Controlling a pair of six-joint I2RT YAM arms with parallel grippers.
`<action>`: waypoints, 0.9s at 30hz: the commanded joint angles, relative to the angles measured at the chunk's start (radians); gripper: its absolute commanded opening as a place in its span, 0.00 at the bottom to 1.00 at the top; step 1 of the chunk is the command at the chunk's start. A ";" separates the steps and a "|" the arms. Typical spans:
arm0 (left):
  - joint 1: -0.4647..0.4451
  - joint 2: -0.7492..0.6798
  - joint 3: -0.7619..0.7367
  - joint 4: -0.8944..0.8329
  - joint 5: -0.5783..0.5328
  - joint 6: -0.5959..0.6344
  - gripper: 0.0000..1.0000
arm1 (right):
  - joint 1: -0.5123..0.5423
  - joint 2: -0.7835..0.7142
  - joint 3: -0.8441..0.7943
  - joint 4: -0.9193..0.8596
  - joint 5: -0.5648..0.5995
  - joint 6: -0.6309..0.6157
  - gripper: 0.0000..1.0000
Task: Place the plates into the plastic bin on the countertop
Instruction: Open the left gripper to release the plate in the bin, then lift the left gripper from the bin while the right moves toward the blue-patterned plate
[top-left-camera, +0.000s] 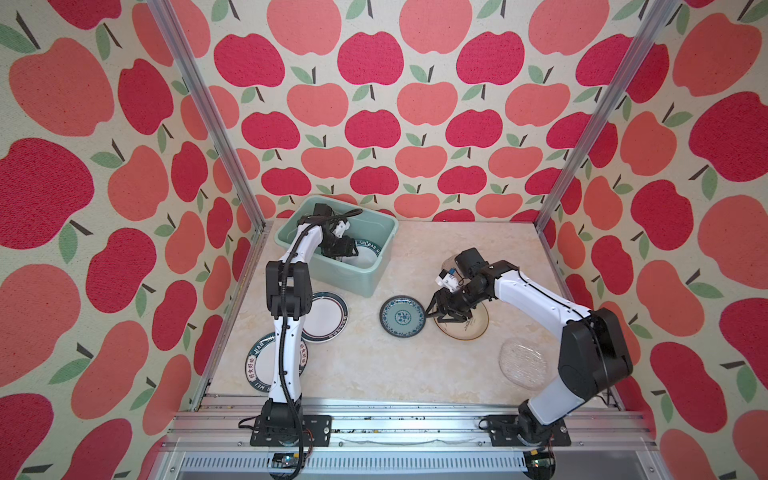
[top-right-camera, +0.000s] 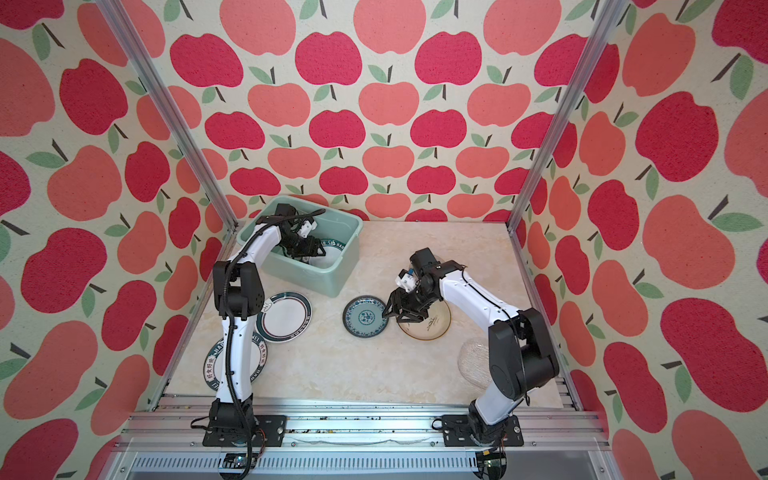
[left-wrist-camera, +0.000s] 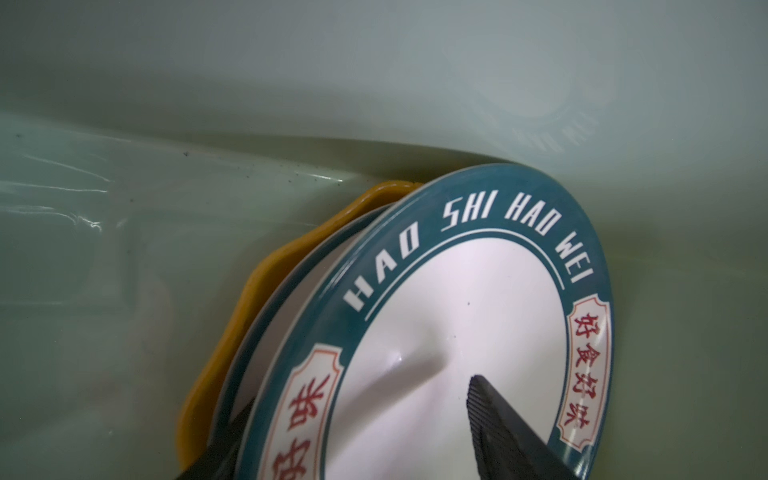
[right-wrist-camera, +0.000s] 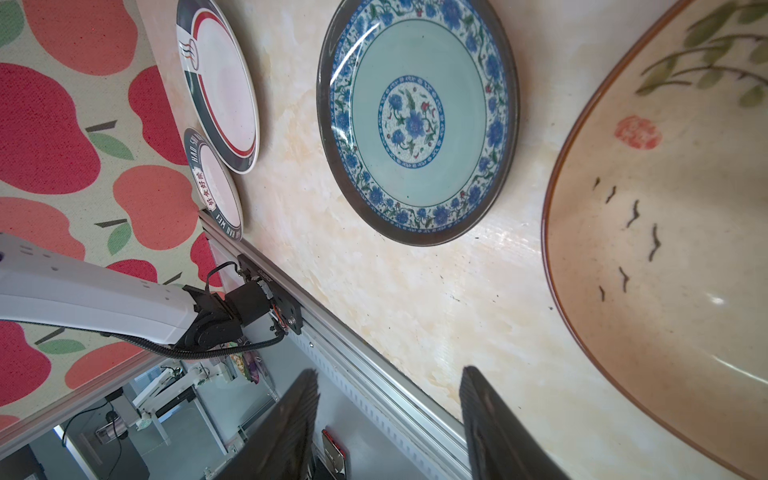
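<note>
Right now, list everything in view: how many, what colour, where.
bin: one, pale green, back left
lettered plates: two, white with teal rims; one in the bin with a third teal-rimmed white plate behind it, one front left, partly hidden
yellow plate: one, yellow, in the bin below the lettered one
striped plate: one, white with dark rim, before the bin
patterned plate: one, teal and blue, centre
cream plate: one, cream, right of the patterned one
glass plate: one, clear, front right
counter: one, beige marble
walls: three, apple print
arms: two, white and black
left tool: one, black, open, in the bin astride the lettered plate
right tool: one, black, open, empty, between patterned and cream plates
</note>
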 joint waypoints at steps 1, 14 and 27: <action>-0.017 0.006 -0.012 0.041 -0.047 0.005 0.75 | 0.007 0.028 0.039 -0.017 0.002 -0.017 0.58; -0.029 -0.084 -0.128 0.201 -0.127 -0.023 0.89 | 0.014 0.055 0.082 -0.008 0.022 -0.012 0.59; -0.030 -0.307 -0.391 0.516 -0.201 -0.125 0.99 | 0.014 0.007 0.147 0.032 0.063 0.023 0.65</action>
